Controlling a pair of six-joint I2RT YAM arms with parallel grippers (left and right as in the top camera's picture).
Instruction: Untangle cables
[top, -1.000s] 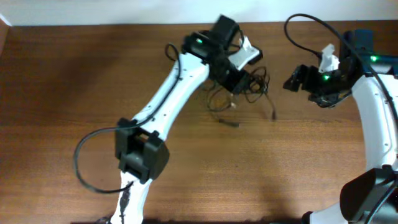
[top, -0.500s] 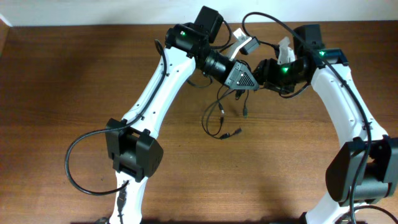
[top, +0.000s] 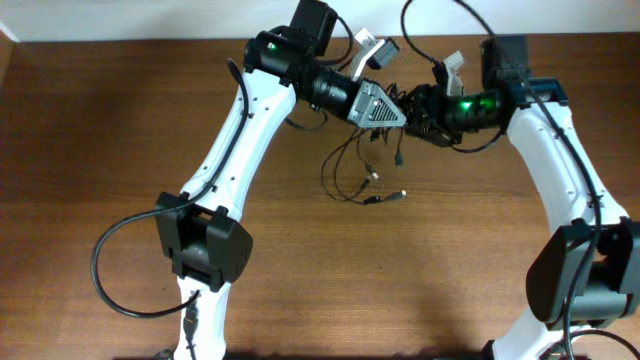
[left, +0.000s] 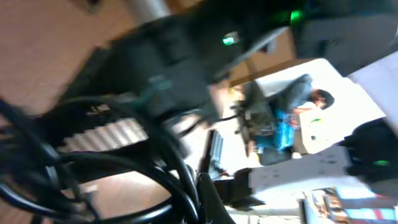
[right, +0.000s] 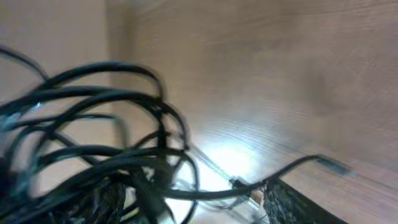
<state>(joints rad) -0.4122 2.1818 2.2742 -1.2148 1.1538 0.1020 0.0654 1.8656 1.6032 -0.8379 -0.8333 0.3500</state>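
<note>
Overhead view: both arms are nose to nose at the far side of the counter (top: 110, 150). The left pincer (top: 393, 112) is clamped shut, and the cables (top: 360, 170) bunch right at its tip. They look pinched there, as far as this angle allows. Black loops trail toward the near side, and metal-tipped plugs hang over the counter. The right pincer (top: 420, 106) faces the left one, just beside the same knot.

Right wrist view: its two fingers (right: 298, 202) stand wide apart, with the tangle of thin black loops sitting between them and nothing squeezed.

Left wrist view is a blur: dark cords crowd the lower left, and a green light (left: 297, 15) glows on the other arm up top.
</note>
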